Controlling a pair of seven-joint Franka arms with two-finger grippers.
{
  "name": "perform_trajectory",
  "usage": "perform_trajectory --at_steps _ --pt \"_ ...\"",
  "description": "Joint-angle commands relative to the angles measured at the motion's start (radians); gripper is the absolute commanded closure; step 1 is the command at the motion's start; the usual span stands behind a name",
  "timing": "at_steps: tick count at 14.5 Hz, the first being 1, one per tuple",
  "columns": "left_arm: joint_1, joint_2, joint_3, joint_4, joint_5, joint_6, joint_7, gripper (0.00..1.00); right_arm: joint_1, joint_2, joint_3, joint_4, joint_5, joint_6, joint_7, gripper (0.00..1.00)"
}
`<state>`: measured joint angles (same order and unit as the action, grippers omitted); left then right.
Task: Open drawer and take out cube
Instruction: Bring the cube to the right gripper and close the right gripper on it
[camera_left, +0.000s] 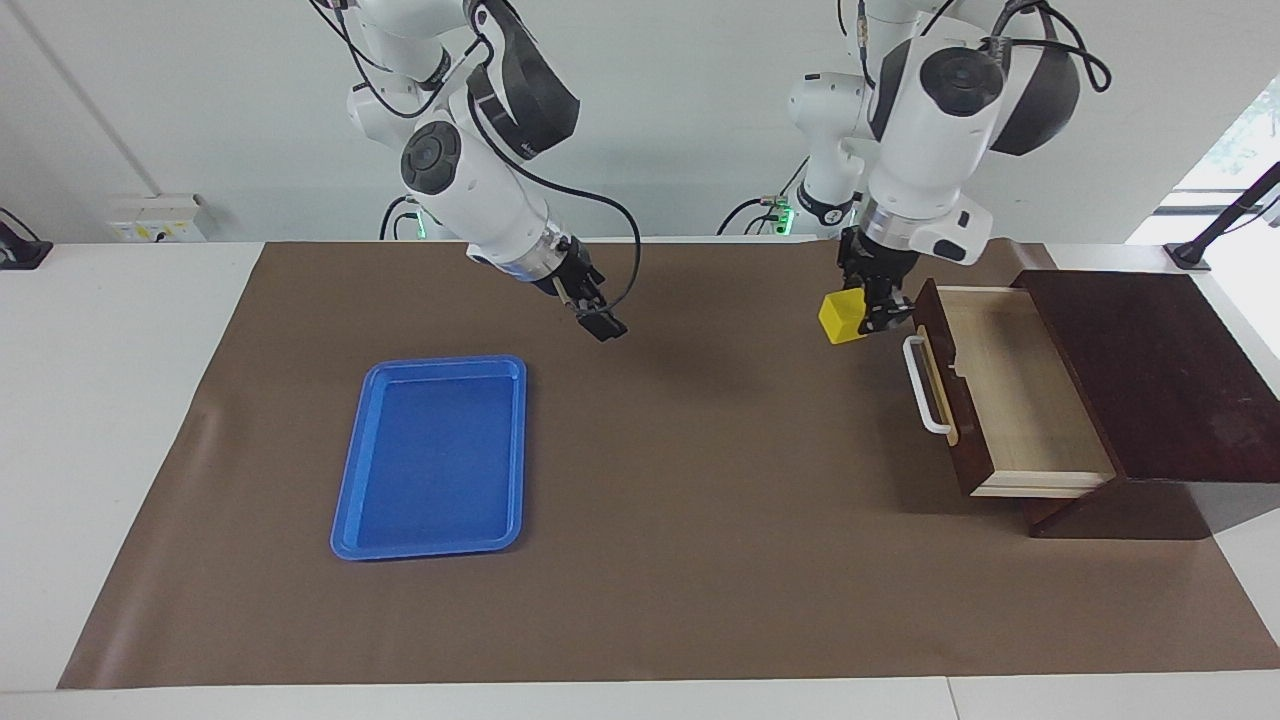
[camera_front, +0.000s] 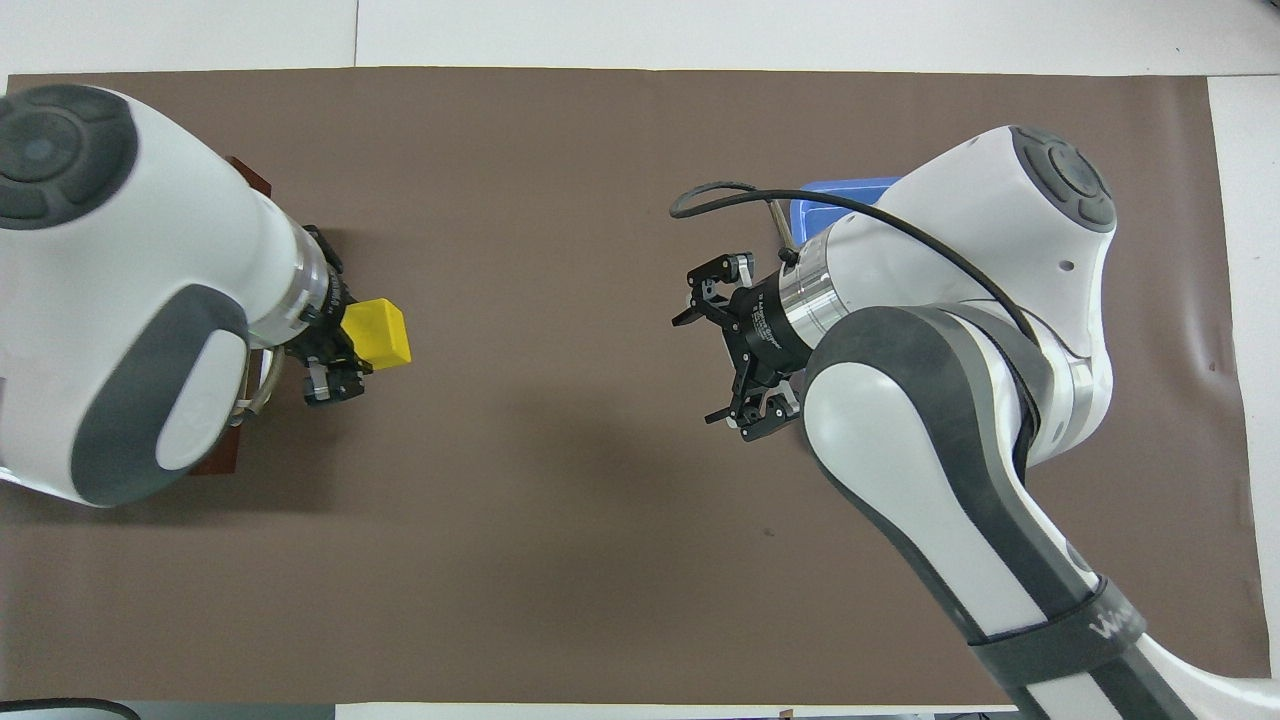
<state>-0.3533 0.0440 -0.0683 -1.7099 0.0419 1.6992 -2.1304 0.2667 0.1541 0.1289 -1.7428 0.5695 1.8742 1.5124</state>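
Note:
The small yellow cube (camera_left: 838, 318) (camera_front: 377, 333) hangs in the air with my left gripper (camera_left: 858, 314) (camera_front: 350, 337) shut on it. It is over the brown mat, just outside the drawer's front and its white handle (camera_left: 925, 385). The drawer (camera_left: 1010, 390) stands pulled out of its dark wooden box (camera_left: 1140, 370), and its pale inside holds nothing. In the overhead view my left arm hides most of the drawer. My right gripper (camera_left: 603, 325) (camera_front: 706, 365) is open over the mat, between the blue tray and the table's middle, holding nothing.
A flat blue tray (camera_left: 432, 455) lies on the mat toward the right arm's end; the overhead view shows only its corner (camera_front: 845, 192) past my right arm. The brown mat (camera_left: 700, 500) covers most of the white table.

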Motion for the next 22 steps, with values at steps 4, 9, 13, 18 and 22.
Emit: perform_trajectory --at_steps 4,9,13,18,22 --pt "-0.144 -0.072 0.016 -0.122 -0.043 0.149 -0.205 1.00 0.017 0.042 0.003 -0.003 0.148 0.037 0.009 0.00" --pt "-0.214 -0.061 0.018 -0.123 -0.043 0.192 -0.256 1.00 0.023 0.133 0.003 0.064 0.228 0.025 -0.004 0.00" --pt "-0.248 -0.024 0.016 -0.120 -0.043 0.217 -0.328 1.00 0.044 0.252 0.006 0.192 0.282 0.025 -0.009 0.00" --pt "-0.263 -0.007 0.018 -0.114 -0.042 0.223 -0.347 1.00 0.074 0.255 0.006 0.198 0.247 0.000 -0.148 0.00" --pt "-0.257 -0.004 0.018 -0.112 -0.043 0.223 -0.348 1.00 0.083 0.252 0.006 0.197 0.257 0.002 -0.189 0.00"
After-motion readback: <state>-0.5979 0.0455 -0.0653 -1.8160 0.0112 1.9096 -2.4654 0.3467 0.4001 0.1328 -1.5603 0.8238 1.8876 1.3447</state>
